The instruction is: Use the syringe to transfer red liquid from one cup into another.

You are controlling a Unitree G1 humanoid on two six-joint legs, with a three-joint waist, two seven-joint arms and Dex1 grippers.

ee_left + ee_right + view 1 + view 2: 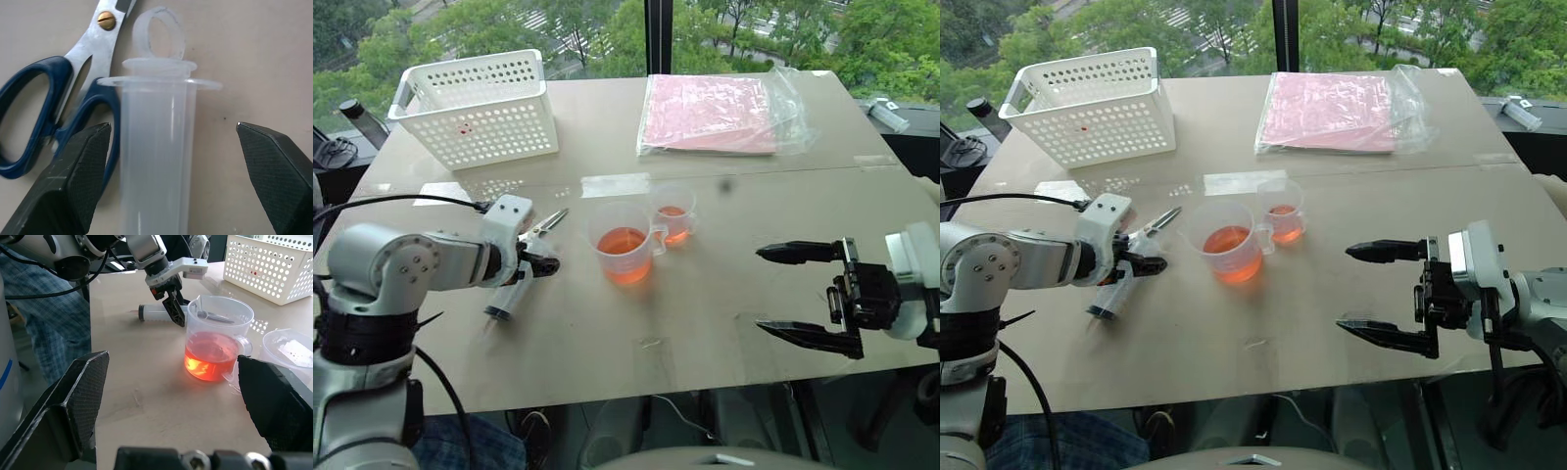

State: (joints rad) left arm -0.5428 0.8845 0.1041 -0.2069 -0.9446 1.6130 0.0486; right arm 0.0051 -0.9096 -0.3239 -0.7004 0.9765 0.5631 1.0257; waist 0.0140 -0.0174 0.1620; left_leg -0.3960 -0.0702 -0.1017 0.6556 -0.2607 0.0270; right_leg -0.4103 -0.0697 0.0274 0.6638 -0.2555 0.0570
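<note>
1. Over the table's (724, 323) left side, your left pincer (171, 134) hangs with its jaws spread wide and nothing in them; the syringe (156, 161) lies flat between the two fingers, its barrel close to one pad and well clear of the other.
2. Centre the barrel between the pads before you close, I'd say, and come down low enough to grip the barrel just below the flange, not the plunger ring.
3. Watch the scissors (54, 112): their blue handle lies touching or just beside the barrel, next to the nearer finger. Keep that finger off the handle, or you may drag both things along.
4. Beyond the syringe, toward the table's middle, stands the big cup (626, 245) with red liquid (624, 241) in it; the small cup (674, 215) stands just beside it, farther back, with a little red liquid of its own.
5. Your right pincer (808, 294) hovers above the table's right side, jaws wide apart and empty, well apart from both cups.
</note>
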